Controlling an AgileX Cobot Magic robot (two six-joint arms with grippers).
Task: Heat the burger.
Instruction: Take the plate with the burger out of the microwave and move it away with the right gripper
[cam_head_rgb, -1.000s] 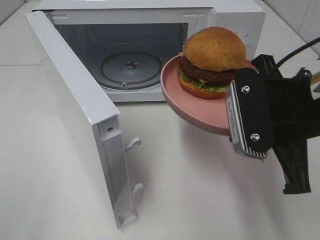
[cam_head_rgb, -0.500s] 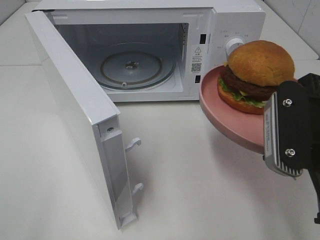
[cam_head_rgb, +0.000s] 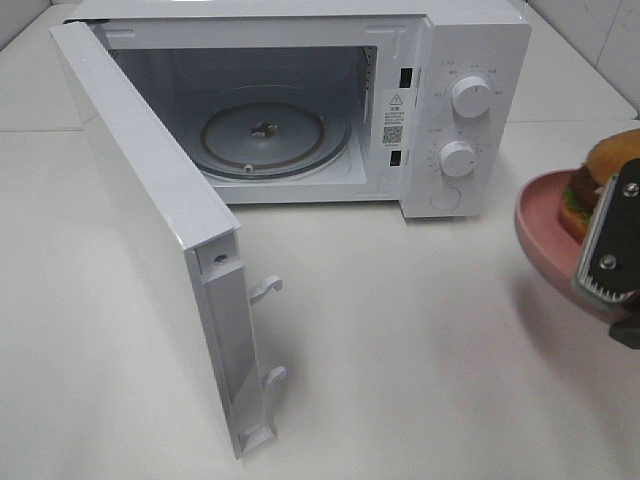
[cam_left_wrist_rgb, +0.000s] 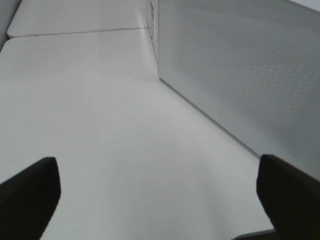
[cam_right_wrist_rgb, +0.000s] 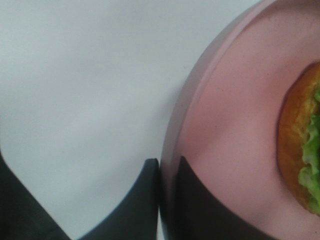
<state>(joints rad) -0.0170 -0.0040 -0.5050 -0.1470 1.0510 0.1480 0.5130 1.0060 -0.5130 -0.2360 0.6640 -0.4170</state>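
The burger (cam_head_rgb: 610, 165), a brown bun over green lettuce, sits on a pink plate (cam_head_rgb: 540, 225) at the far right edge of the exterior view, level with the microwave's front and partly cut off by the frame. My right gripper (cam_head_rgb: 610, 255) is shut on the plate's rim. The right wrist view shows its gripper (cam_right_wrist_rgb: 167, 165) pinching the plate (cam_right_wrist_rgb: 235, 115), with the burger (cam_right_wrist_rgb: 300, 150) beyond. My left gripper (cam_left_wrist_rgb: 160, 175) is open with nothing between its fingers, and it does not appear in the exterior view.
The white microwave (cam_head_rgb: 470, 40) stands at the back with its door (cam_head_rgb: 150, 210) swung wide toward the front left. Its glass turntable (cam_head_rgb: 262, 135) is bare. Two knobs (cam_head_rgb: 470, 95) face front. A perforated white panel (cam_left_wrist_rgb: 240, 75) runs beside the left gripper.
My right gripper has carried the plate and burger rightward, from in front of the microwave opening to the right edge of the view. The door and left gripper have not moved.
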